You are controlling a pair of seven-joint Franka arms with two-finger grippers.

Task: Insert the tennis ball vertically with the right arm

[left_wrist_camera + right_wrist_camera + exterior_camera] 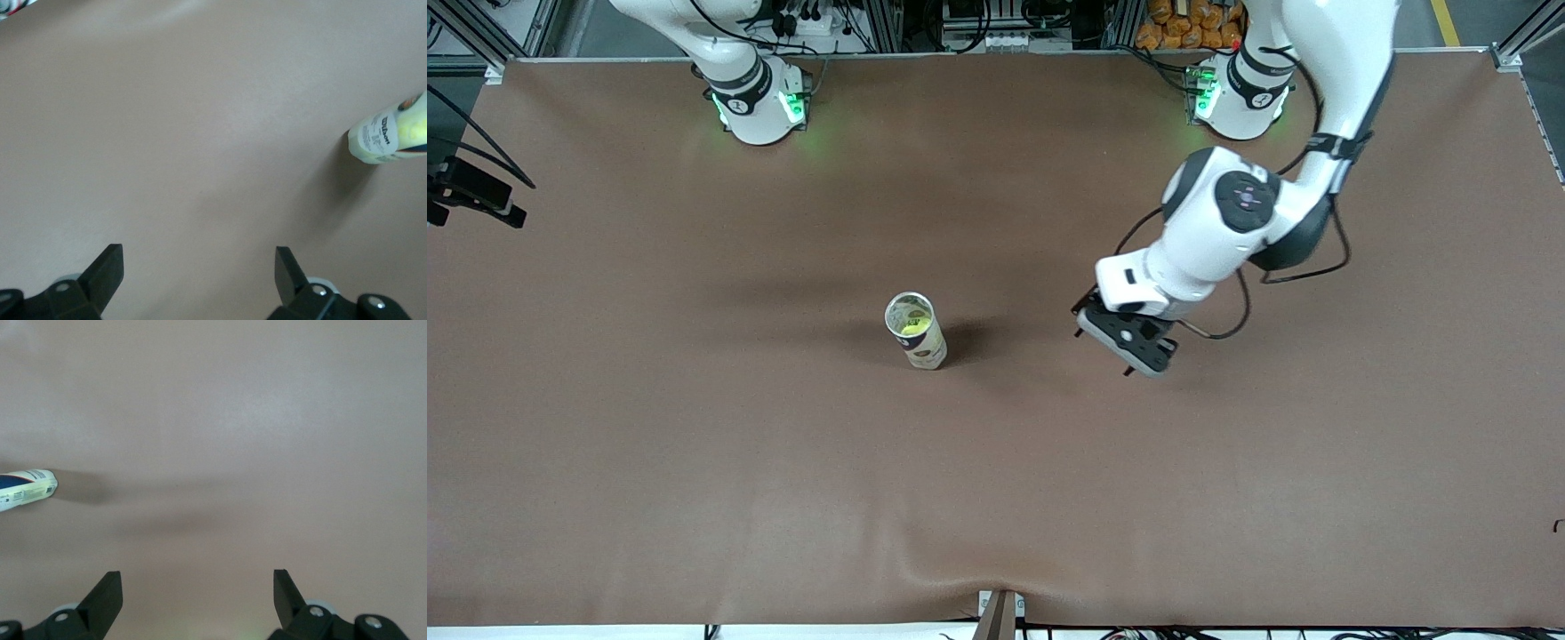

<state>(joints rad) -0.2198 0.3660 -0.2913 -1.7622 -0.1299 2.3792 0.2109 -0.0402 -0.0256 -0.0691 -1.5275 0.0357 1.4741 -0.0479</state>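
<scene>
A clear tennis-ball can (pixel 918 333) stands upright at the middle of the brown table, its mouth open at the top. A yellow tennis ball (pixel 913 327) sits inside it. My left gripper (pixel 1103 354) hovers open over bare table beside the can, toward the left arm's end. Its wrist view shows its spread fingers (pixel 200 257) with nothing between them and the can (pixel 387 133) off to one side. My right gripper (pixel 198 581) is at the front view's left edge. Its own wrist view shows it open over bare table, with the can (pixel 27 488) at the picture's edge.
The brown mat (pixel 694 444) covers the whole table. My dark right gripper (pixel 471 196) juts in at the right arm's end. A small bracket (pixel 1000 613) sits at the table edge nearest the front camera. The two arm bases (pixel 760 102) (pixel 1240 98) stand along the edge farthest from that camera.
</scene>
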